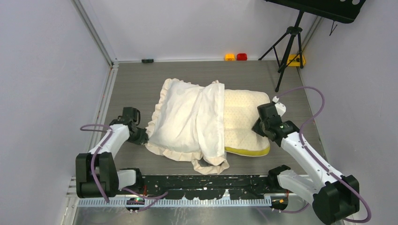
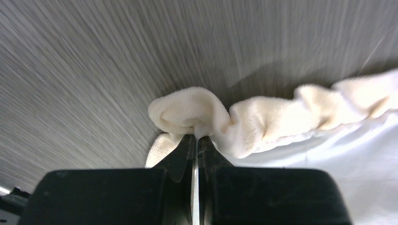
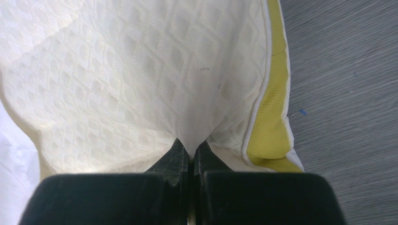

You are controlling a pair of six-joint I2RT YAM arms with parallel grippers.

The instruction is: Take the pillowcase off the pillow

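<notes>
Your left hand [image 2: 196, 137] sits right under its camera, clenched tight on the cream frill [image 2: 263, 122] of the pillowcase [image 2: 352, 178]. Your right hand [image 3: 191, 143] is just as close to its own camera. It is pinched shut on a little fold in the dotted skin of the pillow [image 3: 117, 84].

That pillowcase is the biggest thing. It lies in the middle of the grey worktop [image 1: 141, 79], cream side up, and it covers the left part of the pillow. It looks soft, floppy and light, so I think it will bunch and stretch before it slides. The frill is a good place to hold, because it is thick and ruffled and should not slip out easily. You have it at the left edge, and the open end seems to be on the right, so a pull to the left should draw the cover off.

On the right side the pillow sticks out, pale yellow, with a brighter yellow side band [image 3: 274, 93]. It looks thick and squashy, and likely heavier than the cover. Its skin looks thin, so your pinch may only lift the skin. A deeper grip on the edge may hold better.

Two tiny marks [image 3: 204, 69] show on the pillow. You can read no words, labels or brand names anywhere.
</notes>
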